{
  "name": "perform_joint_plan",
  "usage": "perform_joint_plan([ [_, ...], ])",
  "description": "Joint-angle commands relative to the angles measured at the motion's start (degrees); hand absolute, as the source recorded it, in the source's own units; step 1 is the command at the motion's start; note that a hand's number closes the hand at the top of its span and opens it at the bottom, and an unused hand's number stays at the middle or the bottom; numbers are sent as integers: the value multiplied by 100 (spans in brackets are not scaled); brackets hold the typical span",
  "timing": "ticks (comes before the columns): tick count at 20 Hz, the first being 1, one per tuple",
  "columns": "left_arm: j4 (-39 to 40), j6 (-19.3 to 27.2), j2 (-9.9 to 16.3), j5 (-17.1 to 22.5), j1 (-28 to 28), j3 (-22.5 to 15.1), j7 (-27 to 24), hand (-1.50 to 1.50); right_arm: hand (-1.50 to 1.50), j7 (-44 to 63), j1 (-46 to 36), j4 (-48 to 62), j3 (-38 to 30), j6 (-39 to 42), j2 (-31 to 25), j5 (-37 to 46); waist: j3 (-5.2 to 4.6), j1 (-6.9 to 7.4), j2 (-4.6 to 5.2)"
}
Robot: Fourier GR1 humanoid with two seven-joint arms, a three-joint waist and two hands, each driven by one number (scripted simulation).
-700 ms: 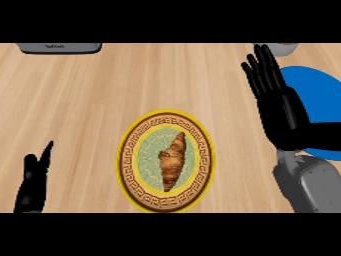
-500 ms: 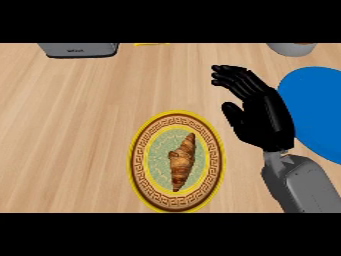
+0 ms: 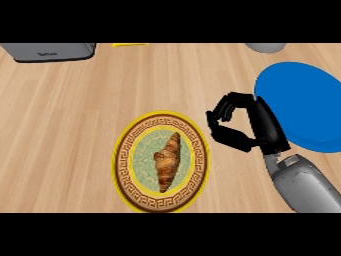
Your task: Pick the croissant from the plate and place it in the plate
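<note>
A brown croissant [image 3: 167, 161] lies lengthwise in the middle of a yellow-rimmed patterned plate [image 3: 127, 156] at the lower centre of the counter. My right hand [image 3: 256, 129] hovers just right of that plate, between it and a plain blue plate [image 3: 313, 100]. Its fingers are curled toward the croissant plate and hold nothing. A narrow gap separates the fingertips from the patterned plate's rim. My left hand does not show.
A grey appliance [image 3: 47, 51] stands at the back left. A thin yellow item [image 3: 130, 45] lies at the back edge, and a grey round object [image 3: 265, 47] sits at the back right.
My right hand has dropped lower and turned, its fingers curling from straight to bent beside the croissant plate. The left hand, seen at the lower left before, has left the view.
</note>
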Motion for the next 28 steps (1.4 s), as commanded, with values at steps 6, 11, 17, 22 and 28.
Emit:
perform_joint_plan([
  [6,-555,104,-254,-3,-1793,293,-271,0,-150,-768,698,-15,913,-315,1019,90,-61,-208,127],
  [11,-685,222,-237,-172,-1747,122,-230,0,-150,-339,347,382,1293,-24,271,964,-94,-205,81],
  [17,-591,339,-229,-228,-1770,25,-226,0,-150,548,-212,514,1598,359,-54,1649,-114,-221,44],
  [22,-652,415,-164,-215,-1803,-20,-165,0,-150,1423,-522,681,1964,1171,-48,1718,-111,-156,76],
  [28,-547,426,-128,-106,-2025,-38,-105,0,-150,2191,-816,835,2254,1947,254,1565,-105,-133,111],
])
